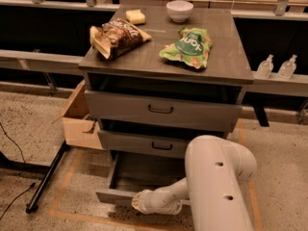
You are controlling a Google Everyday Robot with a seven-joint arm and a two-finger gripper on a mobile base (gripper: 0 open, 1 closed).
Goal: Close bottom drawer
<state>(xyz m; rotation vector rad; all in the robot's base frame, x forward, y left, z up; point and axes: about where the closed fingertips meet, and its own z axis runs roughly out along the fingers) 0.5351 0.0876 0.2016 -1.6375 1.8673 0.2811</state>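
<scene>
The grey wooden cabinet [163,61] has three drawers. The bottom drawer [130,177] is pulled out, and its front panel [113,196] stands near the floor. My white arm [216,186] reaches down from the right. My gripper [139,203] is at the bottom drawer's front panel, near its middle. The drawer's handle is hidden behind the gripper. The top drawer [161,110] and the middle drawer [144,143] above are pushed in, each with a dark handle.
On the cabinet top lie a brown snack bag [115,36], a green snack bag [188,47], a yellow sponge [135,17] and a white bowl [179,10]. A cardboard box [79,119] stands at the left. A black stand leg [45,177] and cables lie on the floor.
</scene>
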